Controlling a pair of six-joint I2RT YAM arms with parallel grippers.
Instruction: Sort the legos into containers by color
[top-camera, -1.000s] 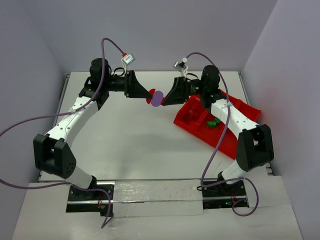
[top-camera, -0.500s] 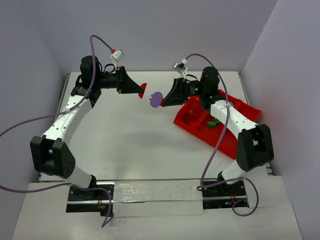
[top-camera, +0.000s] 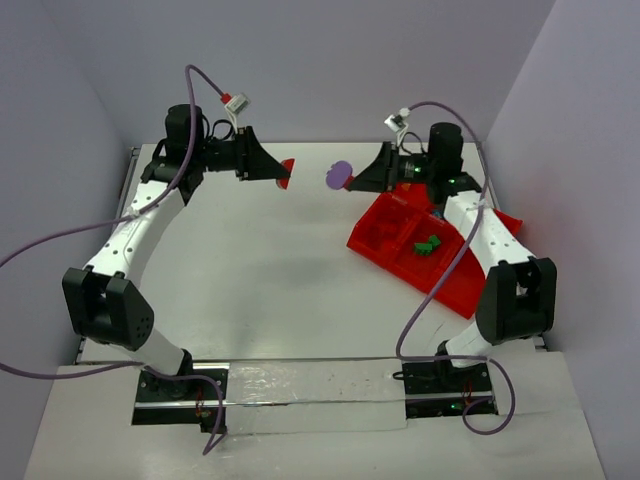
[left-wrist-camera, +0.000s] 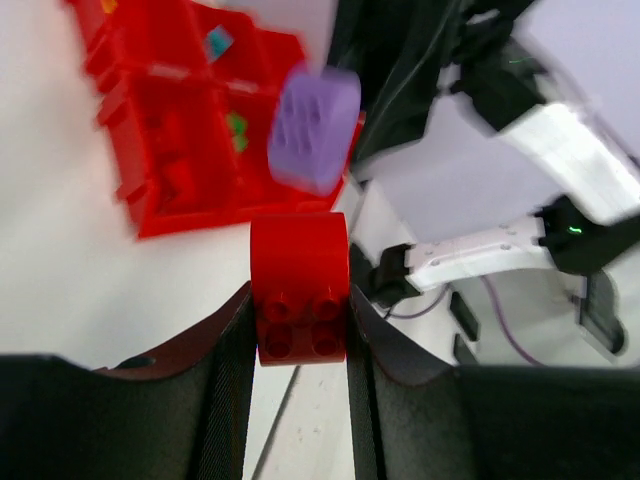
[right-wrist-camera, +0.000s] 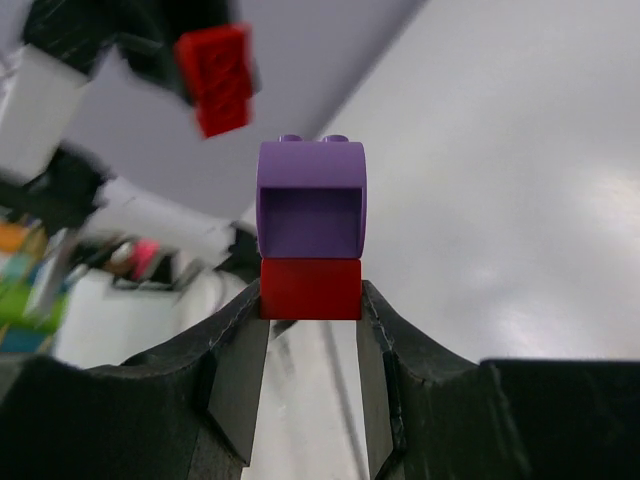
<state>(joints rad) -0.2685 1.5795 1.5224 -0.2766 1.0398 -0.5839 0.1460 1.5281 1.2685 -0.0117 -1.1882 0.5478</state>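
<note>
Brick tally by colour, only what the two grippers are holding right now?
Red: 2, the left red brick in the left gripper and the right red brick in the right gripper
Purple: 1, the purple piece stacked on the right red brick
Total: 3

White table (top-camera: 260, 270); pale lilac walls (top-camera: 330, 60)
</note>
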